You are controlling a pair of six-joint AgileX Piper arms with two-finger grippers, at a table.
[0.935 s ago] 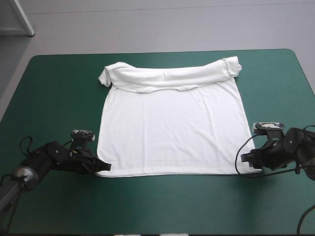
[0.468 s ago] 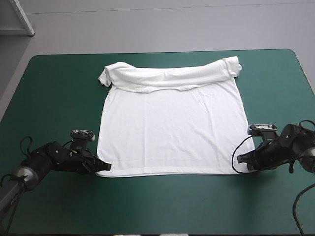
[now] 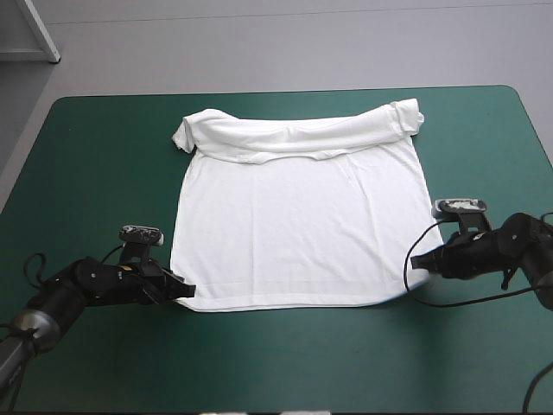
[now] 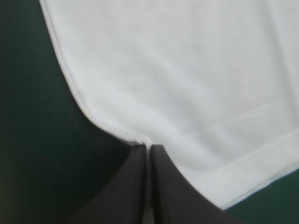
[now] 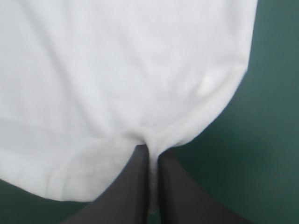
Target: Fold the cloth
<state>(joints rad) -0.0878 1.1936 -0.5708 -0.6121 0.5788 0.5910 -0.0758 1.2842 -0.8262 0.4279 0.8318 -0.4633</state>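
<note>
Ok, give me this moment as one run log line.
task: fold cloth | T-shirt: spread flat, far end folded over | left gripper: shut on near-left hem corner | right gripper: shut on near-right hem corner

T-shirt [image 3: 298, 233] on table [image 3: 95, 173], seemingly nearer far edge.

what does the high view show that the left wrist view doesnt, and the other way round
Only the high view: the whole T-shirt spread flat, its collar end bunched toward the far edge, and the right gripper at its near right corner. Only the left wrist view: the left gripper close up, all but shut on the shirt's corner, with the stitched hem running off beside it. Both: white fabric lying on the teal-green cover, with the left gripper at the near left corner.
</note>
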